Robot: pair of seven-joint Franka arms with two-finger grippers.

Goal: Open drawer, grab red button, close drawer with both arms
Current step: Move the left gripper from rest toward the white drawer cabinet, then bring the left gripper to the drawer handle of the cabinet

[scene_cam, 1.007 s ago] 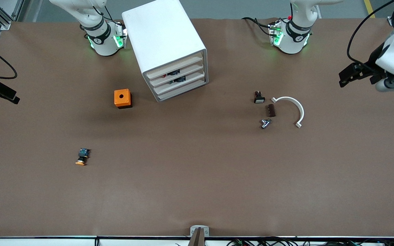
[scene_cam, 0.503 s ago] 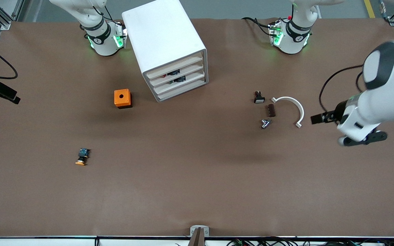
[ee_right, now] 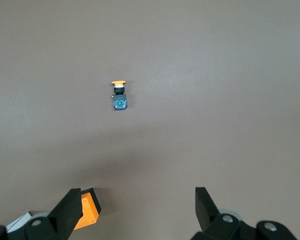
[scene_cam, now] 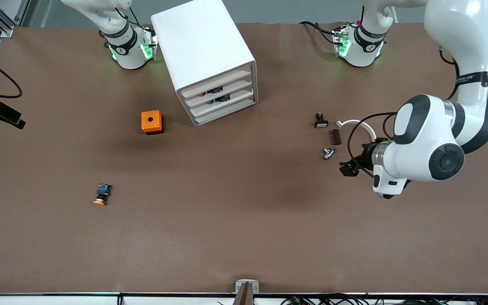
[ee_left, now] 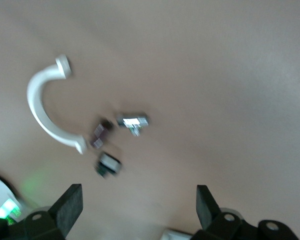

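Note:
The white cabinet (scene_cam: 203, 51) stands between the arm bases, its stacked drawers (scene_cam: 223, 101) all shut. The red-capped button is mostly hidden inside; a red speck beside a dark part (scene_cam: 205, 93) shows through an upper drawer gap. My left gripper (scene_cam: 347, 167) (ee_left: 137, 207) is open and empty, over bare table beside a silver part (scene_cam: 328, 152) (ee_left: 133, 121). My right gripper (scene_cam: 15, 120) (ee_right: 137, 210) is open and empty, and waits high over the right arm's end of the table.
An orange cube with a hole (scene_cam: 152, 122) (ee_right: 87, 210) sits beside the cabinet. An orange-capped button (scene_cam: 102, 195) (ee_right: 119, 95) lies nearer the front camera. A black-and-white switch (scene_cam: 321, 122), a brown block (scene_cam: 336, 137) and a white curved piece (scene_cam: 368, 128) (ee_left: 40, 107) lie near the left gripper.
The left arm has swung in from its end of the table and come down, its gripper now by the small parts. The right arm has not moved.

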